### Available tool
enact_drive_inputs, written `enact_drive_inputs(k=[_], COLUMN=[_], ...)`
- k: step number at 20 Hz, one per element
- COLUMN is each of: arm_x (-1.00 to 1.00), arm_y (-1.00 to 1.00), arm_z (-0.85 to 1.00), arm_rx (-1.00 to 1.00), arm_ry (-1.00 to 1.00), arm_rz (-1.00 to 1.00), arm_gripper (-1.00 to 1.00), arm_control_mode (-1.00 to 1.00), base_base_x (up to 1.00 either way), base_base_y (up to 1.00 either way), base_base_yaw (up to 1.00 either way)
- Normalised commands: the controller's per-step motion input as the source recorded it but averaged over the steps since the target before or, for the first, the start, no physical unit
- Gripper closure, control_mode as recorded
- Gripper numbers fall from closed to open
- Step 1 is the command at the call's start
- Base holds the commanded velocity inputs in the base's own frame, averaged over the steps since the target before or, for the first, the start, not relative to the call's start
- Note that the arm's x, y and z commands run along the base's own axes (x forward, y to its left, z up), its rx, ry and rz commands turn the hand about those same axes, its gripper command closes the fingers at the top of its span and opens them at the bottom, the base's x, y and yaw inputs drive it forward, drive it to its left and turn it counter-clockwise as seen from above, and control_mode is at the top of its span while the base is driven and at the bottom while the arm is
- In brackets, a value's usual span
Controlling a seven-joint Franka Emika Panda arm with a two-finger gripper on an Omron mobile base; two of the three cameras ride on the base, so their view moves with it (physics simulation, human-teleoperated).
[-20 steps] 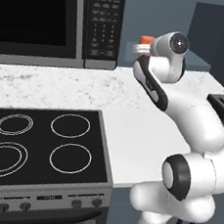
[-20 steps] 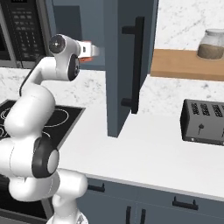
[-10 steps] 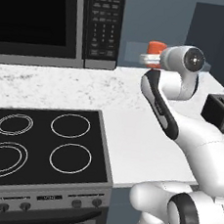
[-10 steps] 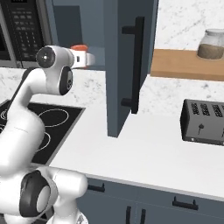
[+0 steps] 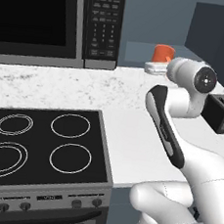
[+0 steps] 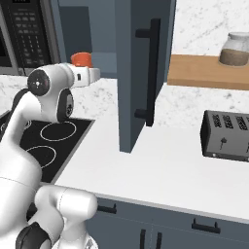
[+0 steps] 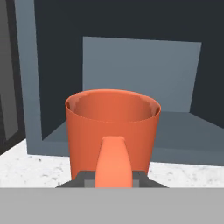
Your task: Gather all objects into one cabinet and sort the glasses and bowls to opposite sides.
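My gripper (image 7: 113, 178) is shut on the handle of the orange cup (image 7: 113, 127), one of the glasses, and holds it upright. The cup (image 5: 163, 53) rides above the white hand (image 5: 156, 68) at the mouth of the open slate-blue cabinet (image 7: 140, 74). From the right, the cup (image 6: 81, 59) sits just left of the cabinet's open door (image 6: 133, 97) with its long black bar handle (image 6: 153, 73). In the hand view the cabinet floor stretches bare behind the cup.
A black microwave (image 5: 46, 18) hangs left of the cabinet, over the black stove (image 5: 41, 145). A dark toaster (image 6: 226, 136) stands on the white counter (image 6: 160, 170) to the right. A jar (image 6: 236, 48) rests on a wooden shelf (image 6: 204, 73).
The arm has drawn back and carried the orange cup out of the cabinet. The grip on the cup is unchanged.
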Motion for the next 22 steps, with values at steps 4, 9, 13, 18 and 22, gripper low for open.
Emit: enact_drive_inputs(k=[4,9,13,18,22], arm_x=[0.0,0.0,0.0,0.0,0.0], arm_y=[0.0,0.0,0.0,0.0,0.0], arm_z=[0.01,0.0,0.0,0.0,0.0], arm_rx=[0.0,0.0,0.0,0.0,0.0], arm_ry=[0.0,0.0,0.0,0.0,0.0], arm_rz=[0.0,0.0,0.0,0.0,0.0], arm_gripper=[1.0,1.0,1.0,1.0,1.0], arm_control_mode=[1.0,1.0,1.0,1.0,1.0], base_base_x=[0.0,-0.75,-1.0,-1.0,-0.95], base_base_y=[0.0,0.0,-0.01,-0.01,0.06], base_base_yaw=[0.0,0.0,0.0,0.0,0.05])
